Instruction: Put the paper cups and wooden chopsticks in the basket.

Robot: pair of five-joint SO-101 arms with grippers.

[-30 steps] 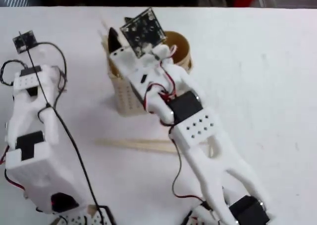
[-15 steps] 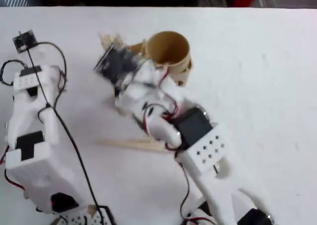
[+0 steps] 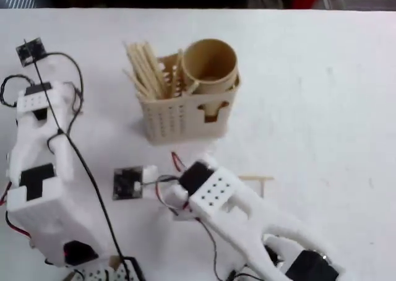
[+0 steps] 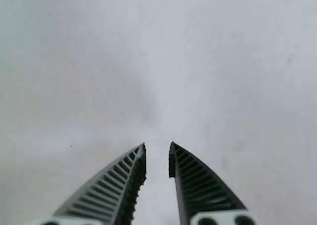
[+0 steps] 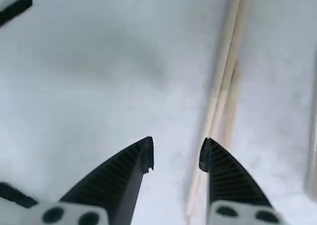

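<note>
paper cup (image 3: 210, 64) and wooden chopsticks (image 3: 146, 70) stood upright in basket (image 3: 185, 117) | loose chopstick pair (image 5: 224, 81) lay flat on counter (image 3: 322, 95) near basket | right tool (image 5: 176, 155) spread, empty, one tip just beside pair | left tool (image 4: 157, 158) slightly parted, empty, above counter

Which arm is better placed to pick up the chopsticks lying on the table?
Right. The right tool is open and hangs beside the chopsticks on the table; the left tool hangs over plain table, apart from them.
</note>
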